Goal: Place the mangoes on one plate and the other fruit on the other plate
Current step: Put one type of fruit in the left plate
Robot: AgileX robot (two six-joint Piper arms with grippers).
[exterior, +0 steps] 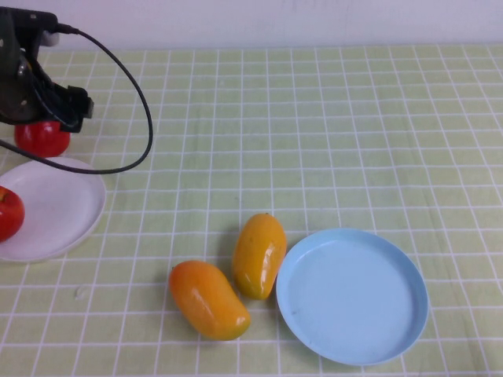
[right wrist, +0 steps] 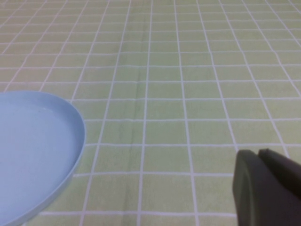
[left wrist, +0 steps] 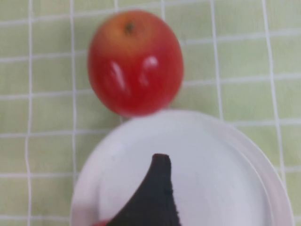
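Left hand (exterior: 35, 118) over apple (exterior: 42, 137); right hand (right wrist: 268, 188) closed.

count: two mangoes (exterior: 258, 255) (exterior: 208, 299), two red apples (exterior: 42, 137) (exterior: 9, 212), one white plate (exterior: 59, 208), one light blue plate (exterior: 352, 297).

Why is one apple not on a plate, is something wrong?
Nothing is broken or spilled. One red apple sits on the cloth just beyond the white plate, under the open left gripper. Both mangoes lie beside the empty blue plate. The right gripper is shut.
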